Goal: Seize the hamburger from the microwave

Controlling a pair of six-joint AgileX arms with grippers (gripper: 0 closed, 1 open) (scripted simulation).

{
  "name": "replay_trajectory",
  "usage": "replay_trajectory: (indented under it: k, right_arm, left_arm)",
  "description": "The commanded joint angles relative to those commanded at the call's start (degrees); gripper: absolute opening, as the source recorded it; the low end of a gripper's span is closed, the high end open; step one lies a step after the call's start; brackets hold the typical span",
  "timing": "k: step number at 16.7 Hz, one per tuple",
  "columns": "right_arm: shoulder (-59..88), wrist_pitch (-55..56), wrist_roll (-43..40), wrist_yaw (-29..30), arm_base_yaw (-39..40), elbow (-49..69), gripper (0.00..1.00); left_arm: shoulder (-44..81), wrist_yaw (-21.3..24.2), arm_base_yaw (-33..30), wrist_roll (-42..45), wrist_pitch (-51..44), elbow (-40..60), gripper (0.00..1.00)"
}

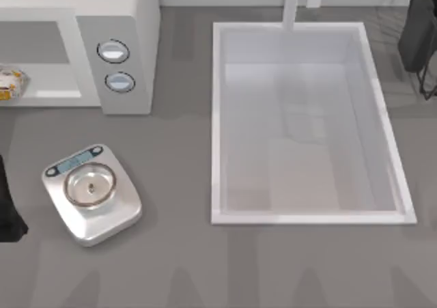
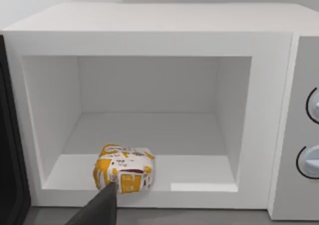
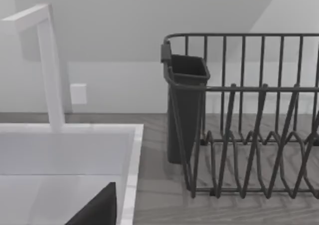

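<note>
Left gripper: one dark fingertip [image 2: 102,205] showed in the left wrist view, just in front of the hamburger; couldn't tell if the fingers were apart or together. In the top view the left arm [image 1: 8,209] sat at the 9 o'clock edge of the table.
Hamburger [image 2: 124,168]: wrapped in yellow and white printed paper, on the microwave floor near the front lip, toward the door side; in the top view it peeked out at the far 9–10 o'clock edge [image 1: 11,82].
Microwave [image 2: 149,30]: white, cavity open, two round knobs [image 1: 113,51] on its side panel; stood at 10–11 o'clock.
Scale [image 1: 92,193]: silver, round dish, at 8 o'clock, well apart from the microwave.
Sink [image 1: 382,123]: white, from the middle out to 3 o'clock.
Right arm [image 1: 418,31]: out of the top view; finger state couldn't be told.
Dish rack [image 3: 249,115]: dark wire, just beside the sink.
</note>
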Motion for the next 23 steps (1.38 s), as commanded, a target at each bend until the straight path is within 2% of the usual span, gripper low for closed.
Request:
replay_trajectory:
  k: [15,19,23]
  right_arm:
    - [0.0,0.0,0.0,0.0,0.0,0.0,1.0]
    - [0.0,0.0,0.0,0.0,0.0,0.0,1.0]
    - [0.0,0.0,0.0,0.0,0.0,0.0,1.0]
  left_arm:
    - [0.5,0.1,0.0,0.0,0.3,0.2,1.0]
    - [8.3,0.8,0.7,0.3,4.2,2.9,1.0]
    - [24.0,2.3,2.0,0.9,12.1,8.3,1.0]
